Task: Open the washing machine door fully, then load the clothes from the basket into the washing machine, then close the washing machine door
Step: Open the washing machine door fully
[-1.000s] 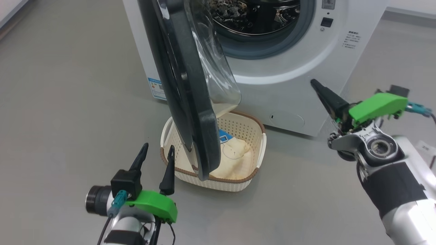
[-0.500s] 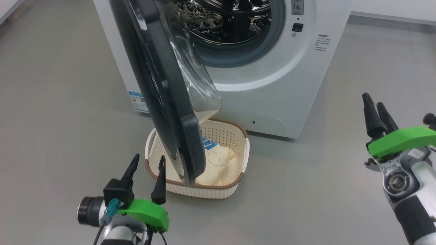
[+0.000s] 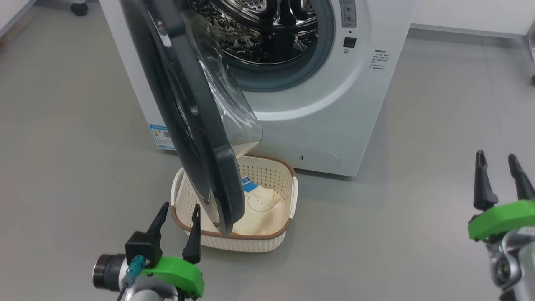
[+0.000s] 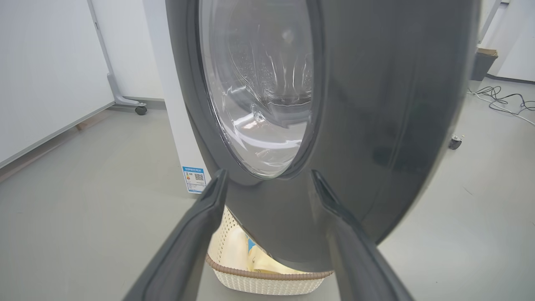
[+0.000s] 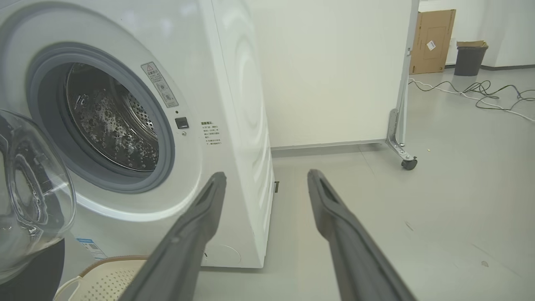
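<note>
My right pincer is spread now, both fingers pointing up the head view at the lower right, well apart from the washing machine; a second ago it was pressed together and aimed slantwise at the machine's lower front; half a second ago its fingers had only begun to part. My left pincer is spread as before, pinching nothing, near the left end of the basket at its near rim; in its wrist view its tips face the glossy outer side of the washing machine door. The head camera has shifted, so more of the steel drum shows; the things themselves lie as they did. The door stands swung out, nearly edge-on to me, its lower edge hanging over the basket and hiding part of it; the basket sits on the floor just in front of the machine; the clothes lie inside it, cream-yellow with a blue patch.
</note>
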{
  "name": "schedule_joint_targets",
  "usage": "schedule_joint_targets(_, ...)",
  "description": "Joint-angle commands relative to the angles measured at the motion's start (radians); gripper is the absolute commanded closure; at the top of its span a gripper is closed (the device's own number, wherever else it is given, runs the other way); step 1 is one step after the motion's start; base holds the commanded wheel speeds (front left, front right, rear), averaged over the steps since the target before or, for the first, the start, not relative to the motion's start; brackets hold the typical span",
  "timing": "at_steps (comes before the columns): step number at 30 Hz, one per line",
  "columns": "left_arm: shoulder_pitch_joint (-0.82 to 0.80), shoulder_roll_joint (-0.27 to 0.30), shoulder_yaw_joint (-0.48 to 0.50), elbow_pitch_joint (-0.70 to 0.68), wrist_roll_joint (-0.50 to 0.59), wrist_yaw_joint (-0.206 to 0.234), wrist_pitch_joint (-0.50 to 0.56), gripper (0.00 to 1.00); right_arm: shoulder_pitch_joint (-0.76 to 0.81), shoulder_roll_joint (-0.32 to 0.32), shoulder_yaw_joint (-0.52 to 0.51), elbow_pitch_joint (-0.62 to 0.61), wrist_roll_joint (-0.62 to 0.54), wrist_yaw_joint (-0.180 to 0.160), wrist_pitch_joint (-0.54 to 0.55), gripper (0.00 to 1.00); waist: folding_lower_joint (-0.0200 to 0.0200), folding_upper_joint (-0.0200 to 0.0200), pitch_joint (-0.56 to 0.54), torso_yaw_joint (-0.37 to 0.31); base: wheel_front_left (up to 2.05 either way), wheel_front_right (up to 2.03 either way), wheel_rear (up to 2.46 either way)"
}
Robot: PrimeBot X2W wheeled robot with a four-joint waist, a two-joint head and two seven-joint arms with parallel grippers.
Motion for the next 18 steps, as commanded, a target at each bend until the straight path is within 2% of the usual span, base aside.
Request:
schedule_joint_targets(1,-0.031,0.021,0.034,-0.027,0.01,0.0,-0.011,0.0,-0.002,0.006,0.002,-0.05,-0.021,0.0,-0.001,0.0,0.0,-0.0001,-0.002,-0.001,0.0,0.0,0.0)
schedule_joint_targets(4,-0.024,0.021,0.033,-0.026,0.011,-0.003,-0.011,0.0,0.08,0.07,-0.059,-0.139,-0.121,0.0,0.028,0.0,0.0,-0.0001,-0.004,-0.001,0.0,0.0,0.0)
schedule_joint_targets(9,-0.018,0.02,0.033,-0.027,0.012,-0.003,-0.011,0.0,0.2,0.132,-0.109,-0.278,-0.234,0.0,0.072,0.0,0.0,-0.0001,-0.007,-0.006,0.0,0.0,0.0)
schedule_joint_targets(12,-0.018,0.02,0.032,-0.025,0.012,-0.004,-0.011,0.0,0.253,0.145,-0.123,-0.34,-0.255,0.0,0.094,0.0,0.0,-0.0001,-0.008,-0.008,0.0,0.0,0.0)
schedule_joint_targets(18,-0.02,0.019,0.033,-0.023,0.012,-0.005,-0.011,0.0,0.322,0.148,-0.094,-0.403,-0.223,0.0,0.125,0.0,0.0,-0.0001,-0.008,-0.013,0.0,0.0,0.0)
